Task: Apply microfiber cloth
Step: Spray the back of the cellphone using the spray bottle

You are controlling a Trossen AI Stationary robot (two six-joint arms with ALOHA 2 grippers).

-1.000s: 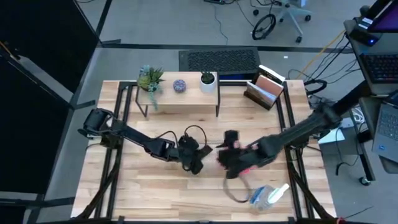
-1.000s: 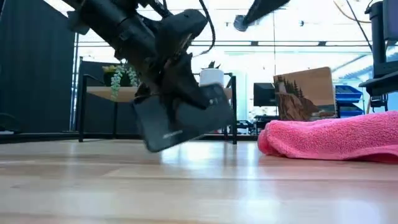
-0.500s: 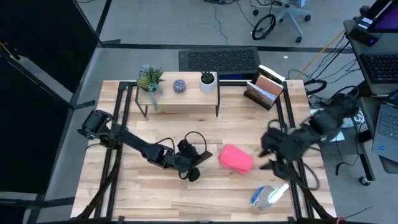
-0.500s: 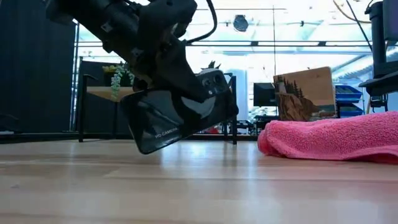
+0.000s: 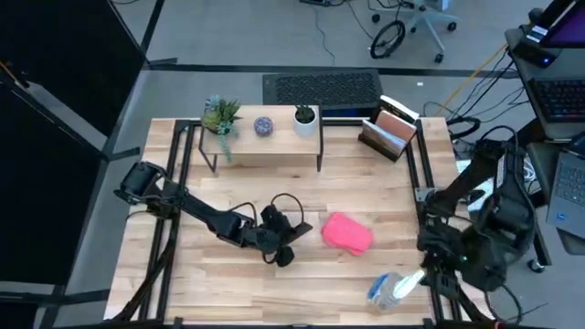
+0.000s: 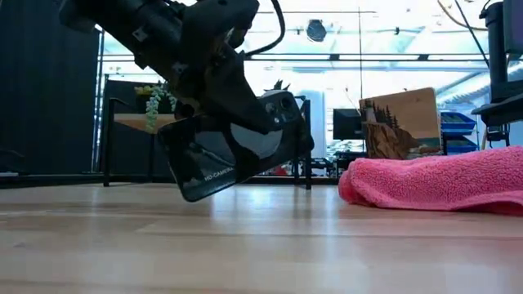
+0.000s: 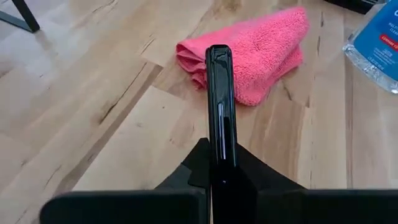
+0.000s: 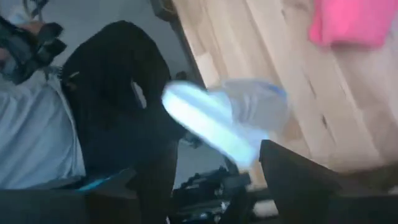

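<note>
The bright pink microfiber cloth had been left at frame centre; the right gripper, finger state undeterminable, had been withdrawn to the right edge. The left gripper was clamped on the black smartphone; wiping remained undone.

The right wrist view is smeared with motion blur, so the spray bottle at centre frame is a pale streak and the right gripper's opening cannot be judged. In the low view the pink microfiber cloth is cut off by the right edge. The left gripper's fingertips are visible on either side of the smartphone, seen edge-on at centre frame.
</note>
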